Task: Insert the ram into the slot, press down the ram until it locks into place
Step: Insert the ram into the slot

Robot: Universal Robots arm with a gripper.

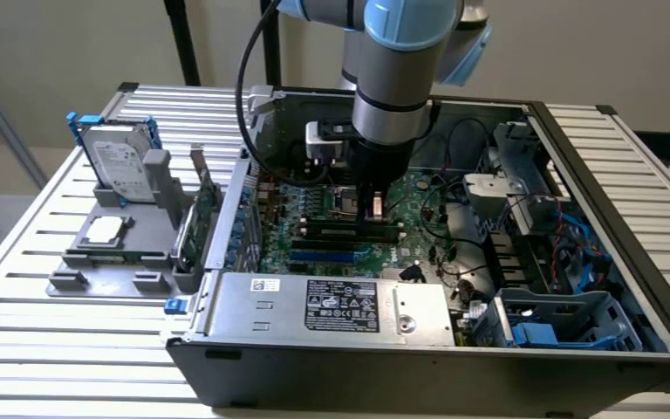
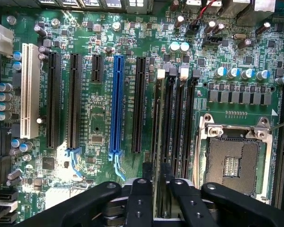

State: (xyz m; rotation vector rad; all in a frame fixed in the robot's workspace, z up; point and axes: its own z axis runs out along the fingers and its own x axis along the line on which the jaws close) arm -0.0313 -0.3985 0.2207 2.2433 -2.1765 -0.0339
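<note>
My gripper (image 1: 370, 209) reaches straight down into the open computer case, onto the motherboard. The ram (image 1: 335, 232) stands on edge in one of the parallel black memory slots, right under the fingertips. In the wrist view the ram (image 2: 160, 142) shows edge-on as a thin dark strip running along the slot (image 2: 161, 74), which has a white clip at its far end. The gripper (image 2: 157, 168) straddles that strip, its two black fingers (image 2: 142, 198) close together on either side of it. The neighbouring memory slots (image 2: 183, 123) hold nothing.
A long blue slot (image 2: 117, 104) and black expansion slots lie beside the memory bank, and the open CPU socket (image 2: 232, 161) on the other side. The power supply (image 1: 324, 305), loose cables (image 1: 463, 262) and a blue drive cage (image 1: 557, 327) crowd the case. A hard drive (image 1: 119, 161) stands outside on a grey stand.
</note>
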